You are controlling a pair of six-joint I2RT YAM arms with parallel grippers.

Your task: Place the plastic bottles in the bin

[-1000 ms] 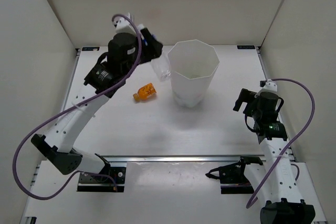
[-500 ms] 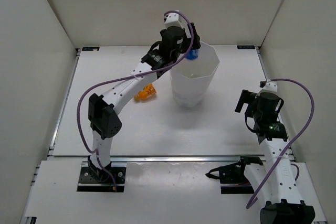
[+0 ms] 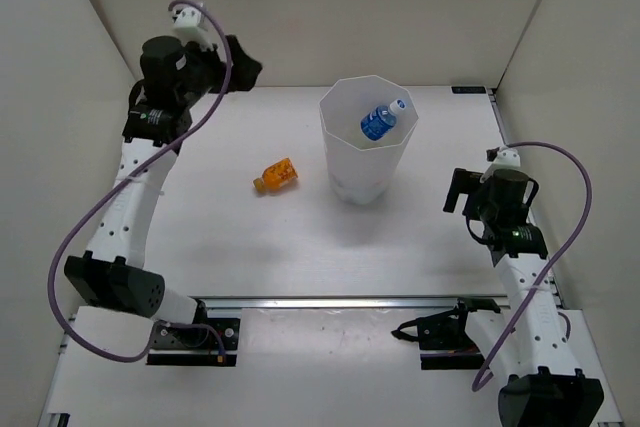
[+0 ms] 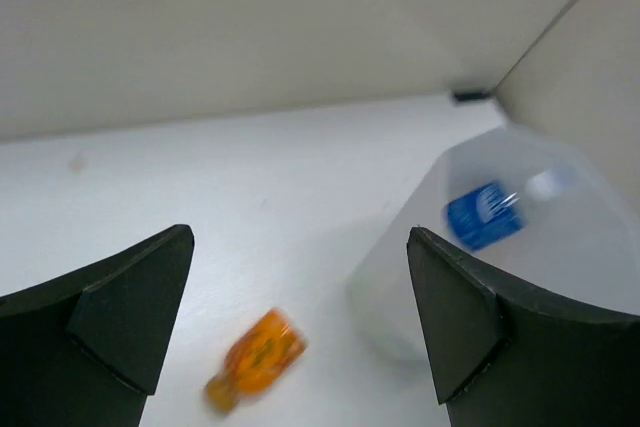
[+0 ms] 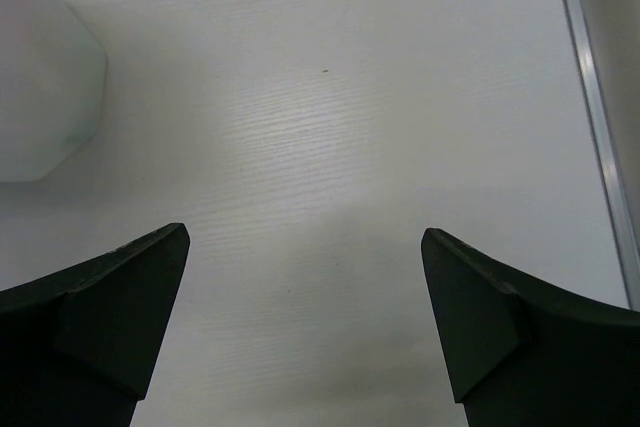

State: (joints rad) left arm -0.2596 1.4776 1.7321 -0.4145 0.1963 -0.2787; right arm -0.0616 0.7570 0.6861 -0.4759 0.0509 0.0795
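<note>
The white translucent bin (image 3: 335, 152) stands mid-table, and a clear bottle with a blue label (image 3: 379, 122) lies slanted inside its mouth, cap toward the far right. An orange bottle (image 3: 275, 175) lies on its side on the table left of the bin. My left gripper (image 3: 248, 69) hangs high at the far left, open and empty, well away from both. Its wrist view looks down on the orange bottle (image 4: 258, 357), the bin (image 4: 400, 282) and the blue-labelled bottle (image 4: 485, 215). My right gripper (image 3: 453, 192) is open and empty over bare table right of the bin (image 5: 40, 77).
White walls close off the table at the back and on both sides. A metal rail (image 3: 350, 299) runs along the near edge in front of the arm bases. A table edge strip (image 5: 600, 117) shows at the right of the right wrist view.
My left gripper opened over the bin and let go of the blue-labelled bottle, which now lies in the bin. The left arm then swung back to the far left. The right arm barely moved.
</note>
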